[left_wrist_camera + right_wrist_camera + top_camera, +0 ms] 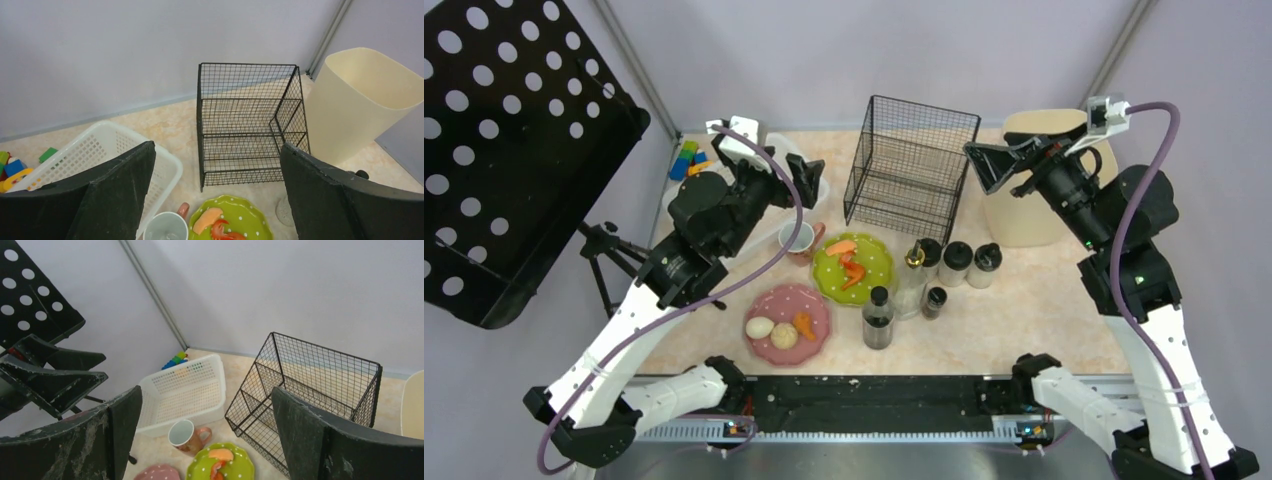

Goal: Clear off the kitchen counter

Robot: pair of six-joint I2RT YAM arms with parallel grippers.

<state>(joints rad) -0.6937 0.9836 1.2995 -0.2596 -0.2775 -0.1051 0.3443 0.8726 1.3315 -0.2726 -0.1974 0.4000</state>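
The kitchen counter (1024, 310) carries a green dotted plate (867, 258) with orange and red food pieces, a pink dotted plate (816, 308) with two pale egg-like pieces and a carrot bit, a pink mug (797, 240) and several bottles (879, 318). My left gripper (809, 178) hangs open and empty above the mug and white basket (107, 145). My right gripper (992, 165) hangs open and empty at the back right, beside the wire basket (911, 165). In the wrist views, the left gripper (217, 150) and right gripper (206, 392) hold nothing.
A cream bin (1034, 205) stands at the back right behind the right arm. Coloured toy blocks (689, 160) lie at the back left corner. A black perforated panel (514, 150) on a tripod (609, 250) stands off the counter's left side.
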